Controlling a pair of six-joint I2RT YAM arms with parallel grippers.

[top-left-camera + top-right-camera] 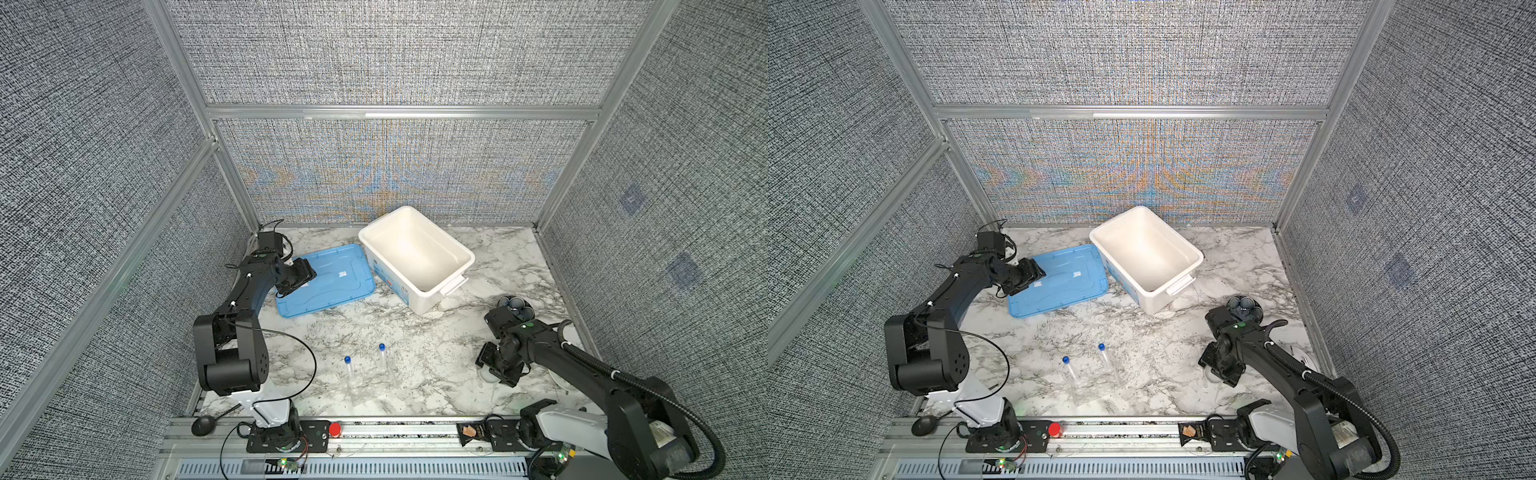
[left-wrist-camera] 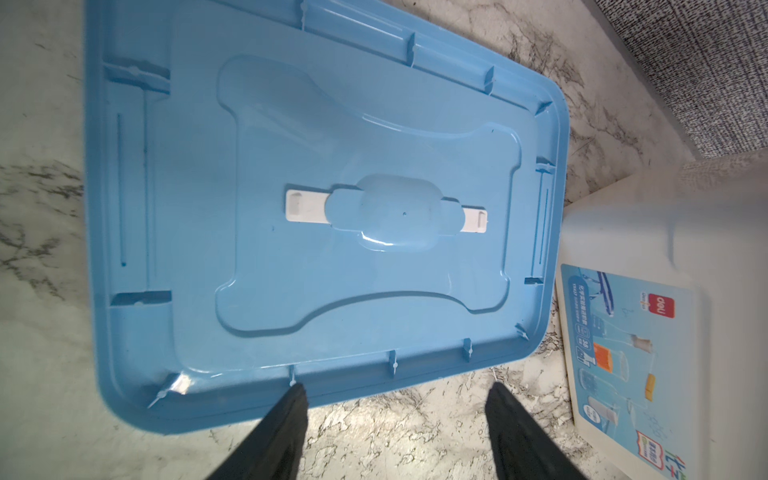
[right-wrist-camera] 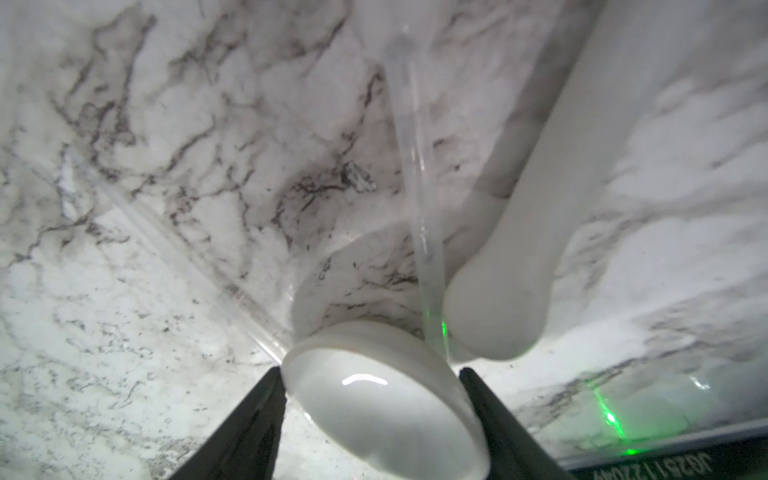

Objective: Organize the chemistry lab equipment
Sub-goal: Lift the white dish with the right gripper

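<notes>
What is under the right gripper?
A white bowl, between the right gripper's fingers, on the table; a pestle lies beside it. In both top views the gripper covers most of the bowl; whatever lies beneath the bowl is hidden.

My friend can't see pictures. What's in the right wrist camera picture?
The right gripper has a small white bowl between its two black fingers. Beside it on the marble table lie a white pestle and a thin clear rod.
</notes>
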